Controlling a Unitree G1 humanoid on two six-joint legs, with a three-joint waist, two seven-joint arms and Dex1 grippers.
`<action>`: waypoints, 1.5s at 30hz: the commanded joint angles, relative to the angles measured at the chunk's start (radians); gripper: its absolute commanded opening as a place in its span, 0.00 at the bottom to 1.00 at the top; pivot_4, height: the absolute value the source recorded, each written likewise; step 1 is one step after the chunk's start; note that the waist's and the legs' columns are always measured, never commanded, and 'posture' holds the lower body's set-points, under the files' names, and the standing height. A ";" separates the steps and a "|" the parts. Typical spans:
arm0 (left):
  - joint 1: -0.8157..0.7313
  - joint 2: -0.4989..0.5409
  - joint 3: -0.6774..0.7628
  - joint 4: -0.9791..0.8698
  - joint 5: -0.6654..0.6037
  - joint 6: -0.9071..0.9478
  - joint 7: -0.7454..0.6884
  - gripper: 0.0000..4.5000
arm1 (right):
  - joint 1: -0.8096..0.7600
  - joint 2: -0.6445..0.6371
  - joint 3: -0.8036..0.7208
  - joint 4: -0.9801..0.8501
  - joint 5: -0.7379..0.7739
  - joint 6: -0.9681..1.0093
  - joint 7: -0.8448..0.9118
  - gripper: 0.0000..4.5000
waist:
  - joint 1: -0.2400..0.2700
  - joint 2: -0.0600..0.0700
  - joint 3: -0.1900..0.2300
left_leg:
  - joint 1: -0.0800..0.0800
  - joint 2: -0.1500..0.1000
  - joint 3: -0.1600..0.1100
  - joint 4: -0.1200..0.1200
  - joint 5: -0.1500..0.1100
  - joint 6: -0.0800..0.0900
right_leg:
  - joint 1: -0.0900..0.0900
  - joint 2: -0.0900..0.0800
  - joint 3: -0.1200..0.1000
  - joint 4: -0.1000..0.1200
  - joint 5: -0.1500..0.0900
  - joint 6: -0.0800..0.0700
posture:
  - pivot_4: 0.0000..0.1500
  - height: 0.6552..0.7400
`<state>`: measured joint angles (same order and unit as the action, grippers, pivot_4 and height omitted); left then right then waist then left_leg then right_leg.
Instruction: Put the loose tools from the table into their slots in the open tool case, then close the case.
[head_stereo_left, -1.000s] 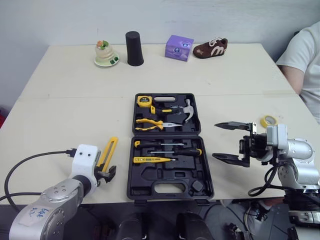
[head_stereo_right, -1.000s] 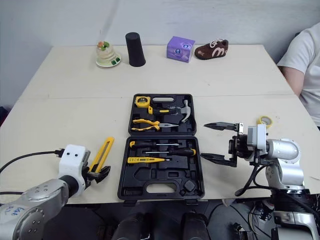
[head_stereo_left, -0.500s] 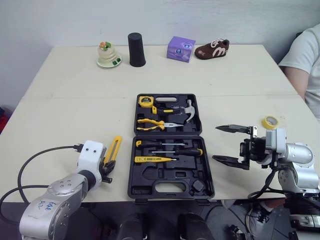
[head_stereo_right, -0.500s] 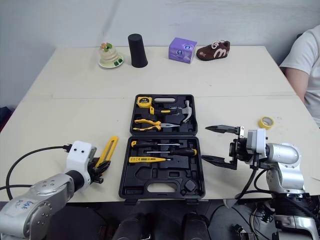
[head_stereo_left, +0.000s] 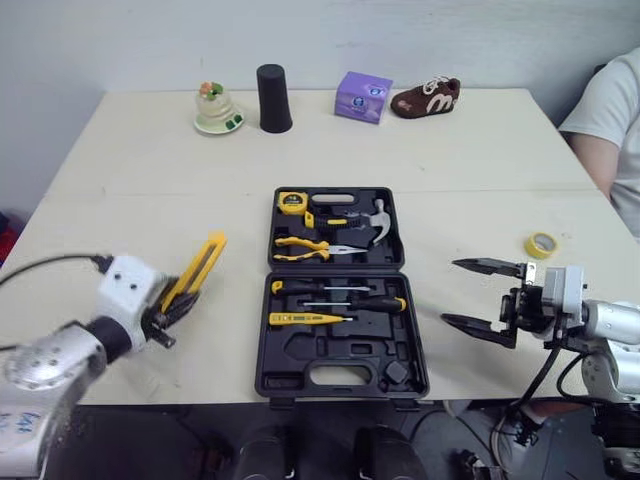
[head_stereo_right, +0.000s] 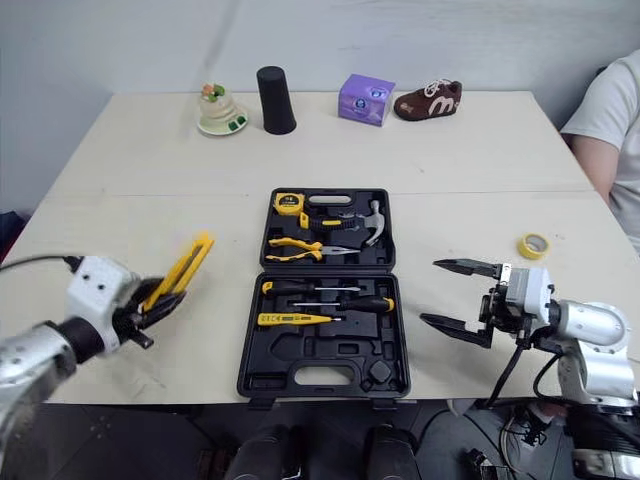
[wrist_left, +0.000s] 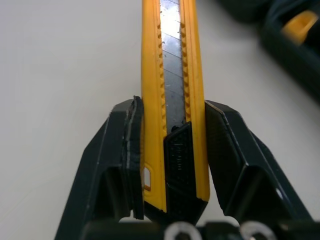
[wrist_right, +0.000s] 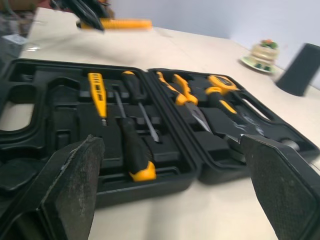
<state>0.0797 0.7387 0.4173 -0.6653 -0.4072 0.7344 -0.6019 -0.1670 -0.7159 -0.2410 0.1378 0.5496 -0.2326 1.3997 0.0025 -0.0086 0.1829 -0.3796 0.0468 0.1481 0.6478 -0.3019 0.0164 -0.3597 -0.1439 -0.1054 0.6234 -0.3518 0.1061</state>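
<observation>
Gripping the knife (head_stereo_left: 197, 265) lengthwise toward 1 o'clock, left jaws have the case (head_stereo_left: 300, 352) at 3 o'clock; right jaws hang apart.

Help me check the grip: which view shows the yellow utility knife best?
The left wrist view: the utility knife runs close up between the fingers of the left gripper, blade segments plain. Both eye views show it small, held left of the tool case; the right wrist view shows a distant yellow bar.
</observation>
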 joint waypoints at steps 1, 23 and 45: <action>-0.078 0.047 -0.026 0.052 -0.099 -0.133 -0.200 0.29 | 0.020 -0.039 -0.046 -0.042 0.011 0.016 -0.015 1.00 | -0.003 0.000 0.000 | -0.001 0.000 0.000 0.000 0.000 0.001 | 0.000 0.000 0.000 0.000 0.000 0.001 | 1.00 1.00; -0.593 0.050 -0.730 0.307 0.031 -0.113 -0.544 0.29 | 0.338 -0.072 -0.179 -0.284 0.031 0.022 -0.078 1.00 | 0.000 -0.001 0.001 | -0.009 0.001 0.004 0.004 0.006 0.004 | -0.010 0.013 0.001 0.004 0.003 0.005 | 1.00 1.00; -0.608 0.006 -0.823 0.337 0.154 -0.072 -0.514 0.29 | 0.310 -0.059 -0.158 -0.354 0.027 0.115 -0.169 1.00 | 0.004 -0.002 0.001 | -0.009 0.001 0.001 0.009 0.006 0.006 | -0.007 0.013 0.001 0.006 0.003 0.005 | 1.00 1.00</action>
<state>-0.5361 0.7507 -0.3938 -0.3242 -0.2687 0.6448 -1.1266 0.1432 -0.7777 -0.3951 -0.1972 0.5694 -0.1101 1.2324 0.0068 -0.0103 0.1839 -0.3888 0.0473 0.1493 0.6571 -0.2956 0.0222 -0.3665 -0.1313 -0.1040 0.6294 -0.3489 0.1115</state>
